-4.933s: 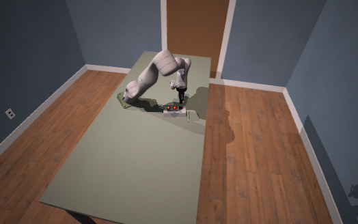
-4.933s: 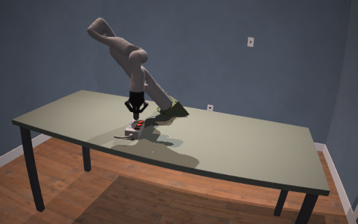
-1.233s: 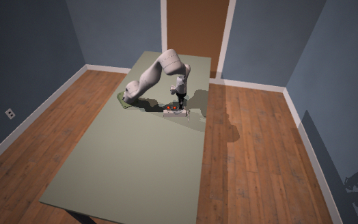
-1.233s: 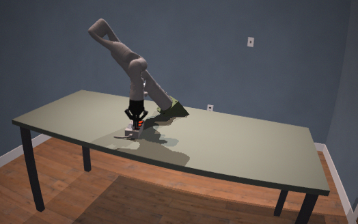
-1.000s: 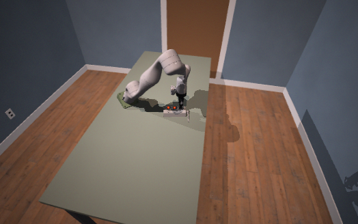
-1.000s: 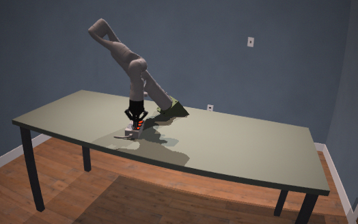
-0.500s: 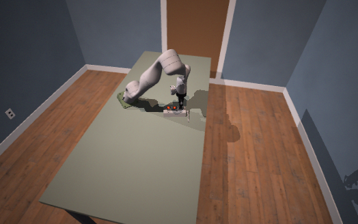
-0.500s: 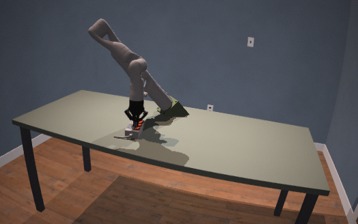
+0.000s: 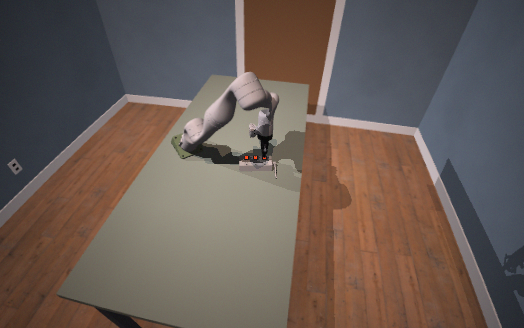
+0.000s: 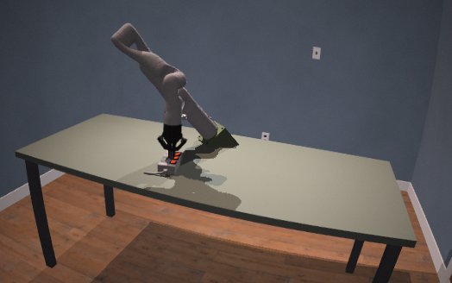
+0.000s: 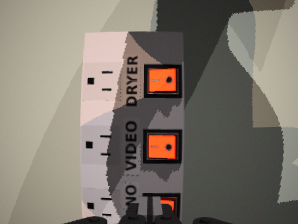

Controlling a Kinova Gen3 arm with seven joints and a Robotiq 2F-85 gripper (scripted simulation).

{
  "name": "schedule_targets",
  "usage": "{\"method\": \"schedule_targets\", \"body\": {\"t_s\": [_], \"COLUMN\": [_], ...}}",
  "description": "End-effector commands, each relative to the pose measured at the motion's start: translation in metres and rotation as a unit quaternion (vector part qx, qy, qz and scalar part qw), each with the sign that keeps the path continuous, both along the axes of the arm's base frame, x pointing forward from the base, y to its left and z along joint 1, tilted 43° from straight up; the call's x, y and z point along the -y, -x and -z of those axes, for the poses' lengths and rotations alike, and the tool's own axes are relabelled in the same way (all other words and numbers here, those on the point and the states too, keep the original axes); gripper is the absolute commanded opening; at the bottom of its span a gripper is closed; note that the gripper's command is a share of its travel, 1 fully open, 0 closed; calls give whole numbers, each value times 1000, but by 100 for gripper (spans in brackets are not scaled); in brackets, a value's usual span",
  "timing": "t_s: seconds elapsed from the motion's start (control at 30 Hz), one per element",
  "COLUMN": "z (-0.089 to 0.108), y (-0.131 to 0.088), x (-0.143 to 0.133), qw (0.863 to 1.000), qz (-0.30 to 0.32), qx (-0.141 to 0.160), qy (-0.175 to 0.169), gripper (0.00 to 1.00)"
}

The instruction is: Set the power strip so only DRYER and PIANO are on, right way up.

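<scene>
Power strip (image 11: pixel 133 129), nearest switch (image 11: pixel 168 204) half hidden behind closed jaws
</scene>
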State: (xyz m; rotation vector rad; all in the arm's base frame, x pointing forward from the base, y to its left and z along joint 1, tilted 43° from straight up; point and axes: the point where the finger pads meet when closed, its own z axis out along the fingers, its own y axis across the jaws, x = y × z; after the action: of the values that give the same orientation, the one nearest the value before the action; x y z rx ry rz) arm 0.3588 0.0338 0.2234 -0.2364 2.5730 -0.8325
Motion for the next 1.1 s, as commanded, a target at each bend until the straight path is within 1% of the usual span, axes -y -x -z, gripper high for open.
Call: {"method": "schedule_targets", "body": {"t_s": [0.0,0.27,1.07], "z": [-7,-20,-21], "y": [2,10,11], "x": [-7,-16,-17], "qw": [1000,1000,1000], "qz": [-4,-4,-4], "qx": [4,4,4], "qy": [-4,-4,-4], "gripper": [0,0,0]}}
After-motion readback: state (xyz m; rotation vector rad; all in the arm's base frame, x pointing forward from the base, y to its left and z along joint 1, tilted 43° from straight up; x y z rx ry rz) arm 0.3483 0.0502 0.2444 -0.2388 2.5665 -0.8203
